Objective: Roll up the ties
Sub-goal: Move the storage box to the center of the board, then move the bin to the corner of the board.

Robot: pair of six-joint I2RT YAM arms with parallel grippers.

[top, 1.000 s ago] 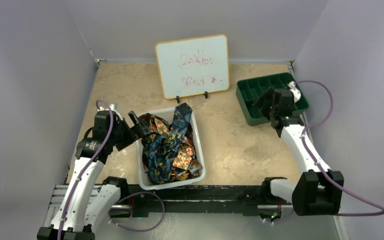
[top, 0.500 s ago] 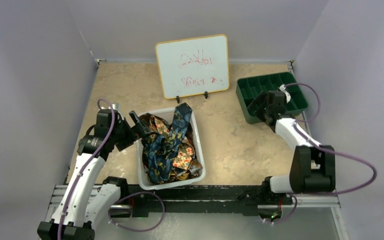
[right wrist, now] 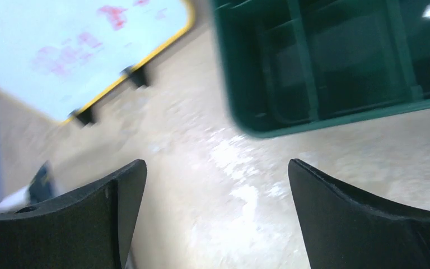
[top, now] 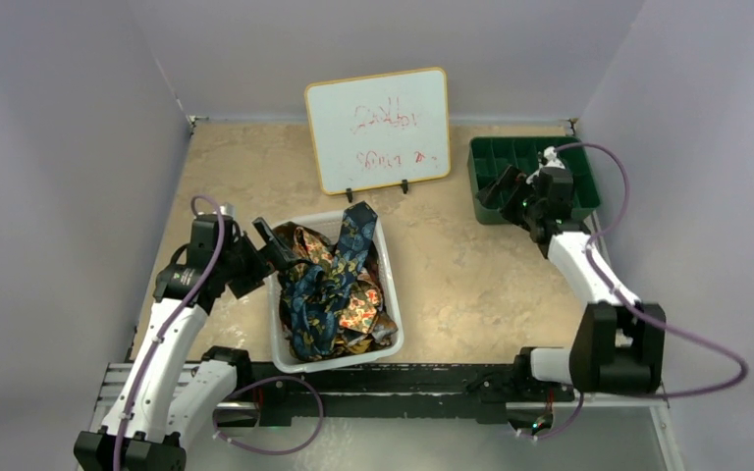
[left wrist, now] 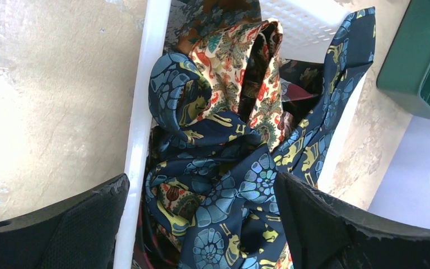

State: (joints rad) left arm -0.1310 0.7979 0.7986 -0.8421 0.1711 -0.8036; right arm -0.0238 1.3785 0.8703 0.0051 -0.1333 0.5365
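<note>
Several ties (top: 334, 289) lie tangled in a white bin (top: 390, 339) at the table's front centre. A dark navy tie with blue and gold (left wrist: 241, 196) lies on top, over cream, brown and red ones (left wrist: 241, 61). My left gripper (top: 273, 247) is open at the bin's left rim, one finger outside the wall (left wrist: 140, 123), one over the ties (left wrist: 201, 224). My right gripper (top: 496, 188) is open and empty above the table, by the near left corner of the green tray (top: 486, 211).
A green compartment tray (right wrist: 336, 56) stands at the back right. A whiteboard with red writing (top: 378, 128) stands at the back centre, also in the right wrist view (right wrist: 73, 45). Grey walls close in the sides.
My right arm has shifted slightly back and to the left, its gripper at the green tray's left corner. The tray sits slightly farther back. My left arm has barely moved.
</note>
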